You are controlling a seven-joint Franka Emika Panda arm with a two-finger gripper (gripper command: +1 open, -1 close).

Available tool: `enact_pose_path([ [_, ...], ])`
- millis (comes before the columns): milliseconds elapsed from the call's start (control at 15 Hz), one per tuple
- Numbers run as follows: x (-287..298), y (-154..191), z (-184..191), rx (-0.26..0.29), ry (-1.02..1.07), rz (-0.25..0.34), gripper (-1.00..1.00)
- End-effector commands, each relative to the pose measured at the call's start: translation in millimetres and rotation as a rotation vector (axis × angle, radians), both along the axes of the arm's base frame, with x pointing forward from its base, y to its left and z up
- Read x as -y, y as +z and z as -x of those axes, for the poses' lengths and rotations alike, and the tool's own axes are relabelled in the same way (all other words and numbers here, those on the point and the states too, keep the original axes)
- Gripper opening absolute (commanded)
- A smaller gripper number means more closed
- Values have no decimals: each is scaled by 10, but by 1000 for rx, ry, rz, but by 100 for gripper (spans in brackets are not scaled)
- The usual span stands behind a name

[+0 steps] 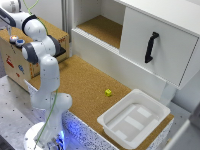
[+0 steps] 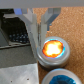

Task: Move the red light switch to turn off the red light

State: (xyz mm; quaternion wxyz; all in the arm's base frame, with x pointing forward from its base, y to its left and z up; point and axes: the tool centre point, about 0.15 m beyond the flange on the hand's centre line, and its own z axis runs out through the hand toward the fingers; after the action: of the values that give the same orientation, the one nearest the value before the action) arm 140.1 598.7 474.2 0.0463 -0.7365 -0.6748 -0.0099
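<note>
The red light (image 2: pixel 53 48) is a small round dome glowing orange inside a pale rim, on top of the wooden box (image 1: pixel 20 62). In the exterior view the red light (image 1: pixel 13 37) is a small orange spot on the box at the view's left. My gripper (image 2: pixel 40 31) hangs right over the box beside the lit dome. Its pale fingers (image 2: pixel 31 22) stand slightly apart, and a thin upright piece shows between them. I cannot tell whether that piece is the red light switch. The arm's hand (image 1: pixel 7 19) reaches over the box from above.
A blue round dome (image 2: pixel 62 79) sits next to the red one. On the cork tabletop (image 1: pixel 85 82) lies a small yellow block (image 1: pixel 108 92). A white tray (image 1: pixel 134 118) stands at the front right. A white cabinet with a black handle (image 1: pixel 151 47) rises behind.
</note>
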Motion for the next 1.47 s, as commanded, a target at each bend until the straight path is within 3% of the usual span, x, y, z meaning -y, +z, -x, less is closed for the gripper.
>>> enact_pose_path([
  [0, -87, -373, -200, 4, -35, 51, -100],
  [200, -101, -422, -178, -12, -22, 48, -100],
  [333, -77, -101, -152, 26, -35, 10, -100],
  [467, -30, 357, -156, 98, -38, -1, -100],
  [600, 56, 658, -217, 111, -47, 11, -100],
  [667, 101, 764, -262, 131, -50, 31, 100],
  [1000, 320, 882, -459, 155, -25, 43, 100],
  [1400, 1097, 724, -782, 176, -43, -52, 100],
])
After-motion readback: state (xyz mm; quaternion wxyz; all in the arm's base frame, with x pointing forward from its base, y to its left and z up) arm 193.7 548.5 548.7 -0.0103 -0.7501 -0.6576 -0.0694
